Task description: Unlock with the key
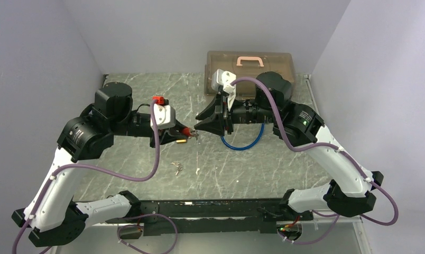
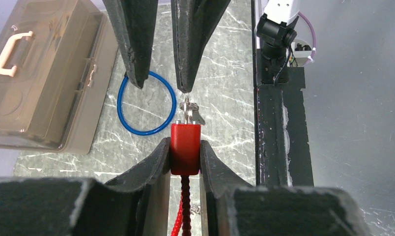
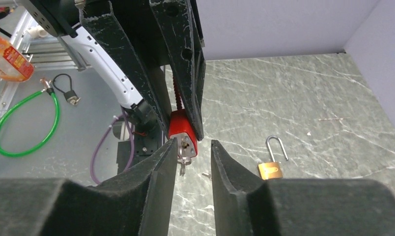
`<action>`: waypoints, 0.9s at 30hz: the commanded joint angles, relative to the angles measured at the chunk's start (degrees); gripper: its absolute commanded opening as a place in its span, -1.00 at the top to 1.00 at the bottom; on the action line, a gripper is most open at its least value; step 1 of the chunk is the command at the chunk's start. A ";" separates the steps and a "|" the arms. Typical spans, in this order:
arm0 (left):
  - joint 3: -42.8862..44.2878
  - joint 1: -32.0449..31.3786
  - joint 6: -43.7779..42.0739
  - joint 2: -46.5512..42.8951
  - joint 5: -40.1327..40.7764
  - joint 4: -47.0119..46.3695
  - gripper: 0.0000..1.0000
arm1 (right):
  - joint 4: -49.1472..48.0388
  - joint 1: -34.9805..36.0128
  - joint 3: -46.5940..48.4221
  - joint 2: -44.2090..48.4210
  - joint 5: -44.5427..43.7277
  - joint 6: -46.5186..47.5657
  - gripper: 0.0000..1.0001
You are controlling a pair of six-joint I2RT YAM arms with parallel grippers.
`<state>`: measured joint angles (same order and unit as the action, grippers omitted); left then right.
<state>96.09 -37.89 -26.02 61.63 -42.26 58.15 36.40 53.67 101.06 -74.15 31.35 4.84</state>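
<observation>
- Left claw (image 2: pixel 184 145) is clamped shut on the red boxy padlock (image 2: pixel 185 158), holding it over the middle of the marbled grey bench (image 1: pixel 237 174).
- Small silver key (image 2: pixel 188 112) sticks out of the lock's end.
- Right claw (image 3: pixel 193 143) is parted a bit, one fingertip right at the key, not pinching it.

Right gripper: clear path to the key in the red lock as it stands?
Likely yes. The left gripper holds the red lock with its key facing the right gripper; nothing lies between. The key sits off-centre, beside one jaw.
</observation>
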 commanded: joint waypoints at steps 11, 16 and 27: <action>0.74 -0.15 1.28 -1.66 -2.32 -2.70 1.00 | -0.03 0.13 -0.29 -0.82 2.40 1.11 0.28; 0.72 0.07 1.45 -1.82 -2.53 -2.82 1.00 | -0.17 0.14 -1.62 0.51 2.60 1.06 0.09; 1.02 0.45 2.10 -1.77 -3.24 -3.22 1.00 | -2.64 0.17 -2.31 1.39 5.17 0.72 0.08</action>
<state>96.05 -37.69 -24.71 60.69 -43.68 57.82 35.62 53.71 98.17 -73.78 34.70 5.15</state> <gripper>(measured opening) 0.252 0.472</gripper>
